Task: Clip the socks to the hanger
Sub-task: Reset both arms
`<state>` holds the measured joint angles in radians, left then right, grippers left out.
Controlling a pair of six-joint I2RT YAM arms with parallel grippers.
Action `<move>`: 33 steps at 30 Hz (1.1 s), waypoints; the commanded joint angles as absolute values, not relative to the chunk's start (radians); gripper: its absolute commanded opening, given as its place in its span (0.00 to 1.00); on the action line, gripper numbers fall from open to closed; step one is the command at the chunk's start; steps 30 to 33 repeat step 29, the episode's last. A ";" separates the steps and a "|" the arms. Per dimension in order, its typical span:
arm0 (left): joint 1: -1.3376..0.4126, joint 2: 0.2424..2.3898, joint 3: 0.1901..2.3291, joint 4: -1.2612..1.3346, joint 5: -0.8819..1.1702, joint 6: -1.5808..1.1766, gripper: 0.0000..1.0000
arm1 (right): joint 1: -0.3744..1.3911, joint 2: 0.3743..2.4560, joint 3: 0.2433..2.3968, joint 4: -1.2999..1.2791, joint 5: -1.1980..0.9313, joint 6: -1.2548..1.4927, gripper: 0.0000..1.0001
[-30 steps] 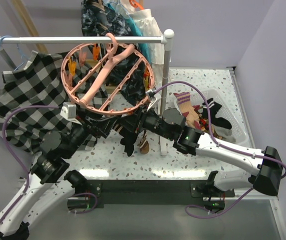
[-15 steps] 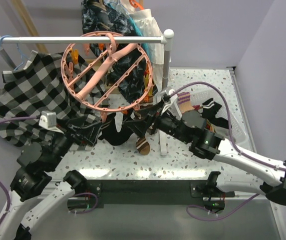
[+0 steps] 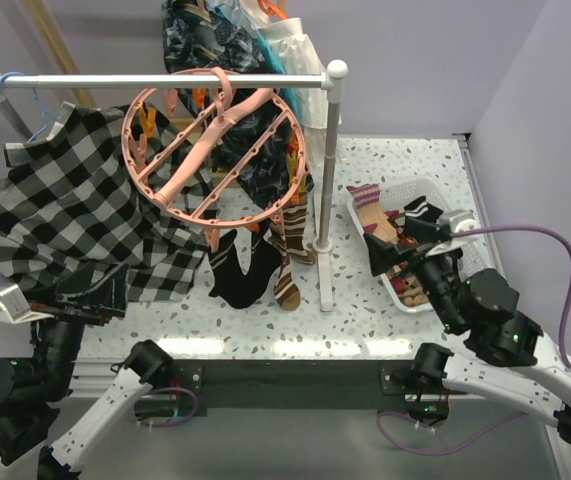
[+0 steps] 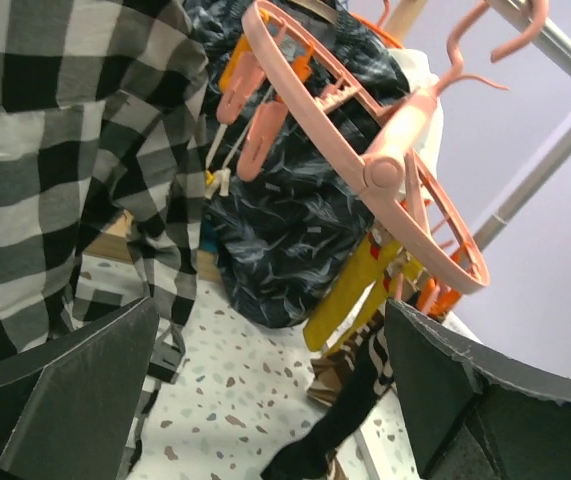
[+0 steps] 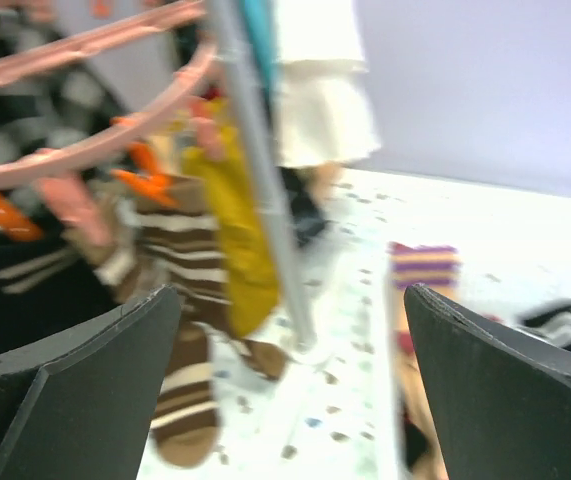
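The hanger (image 3: 210, 150) hangs from the rail (image 3: 115, 78) over the desk (image 3: 385, 160). A black sock (image 3: 237, 280), a striped sock (image 3: 287, 285) and a mustard sock (image 4: 350, 290) dangle from its near rim (more socks lie in the basket (image 3: 395, 187) to the right). The left tool (image 4: 270, 303) sits low at the near left, and the right tool (image 5: 293, 290) hovers by the basket, both spread wide and grasping nothing.

Speckled surface (image 3: 265, 325) front strip free; white metal rail post (image 3: 330, 200), hanging brown striped sock (image 3: 290, 255) block below round salmon-pink plastic hanger (image 3: 205, 155).
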<state>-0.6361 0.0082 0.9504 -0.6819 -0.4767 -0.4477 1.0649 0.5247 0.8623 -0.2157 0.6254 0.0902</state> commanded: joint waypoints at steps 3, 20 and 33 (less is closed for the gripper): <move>-0.635 -0.054 0.950 -0.736 -0.607 -0.422 1.00 | 1.066 0.342 0.747 -0.245 0.940 -0.073 0.99; -0.637 -0.123 0.905 -0.744 -0.684 -0.449 1.00 | 1.066 0.112 0.600 -0.190 1.037 -0.178 0.99; -0.637 -0.120 0.908 -0.750 -0.709 -0.454 1.00 | 1.066 0.158 0.604 -0.170 1.006 -0.170 0.99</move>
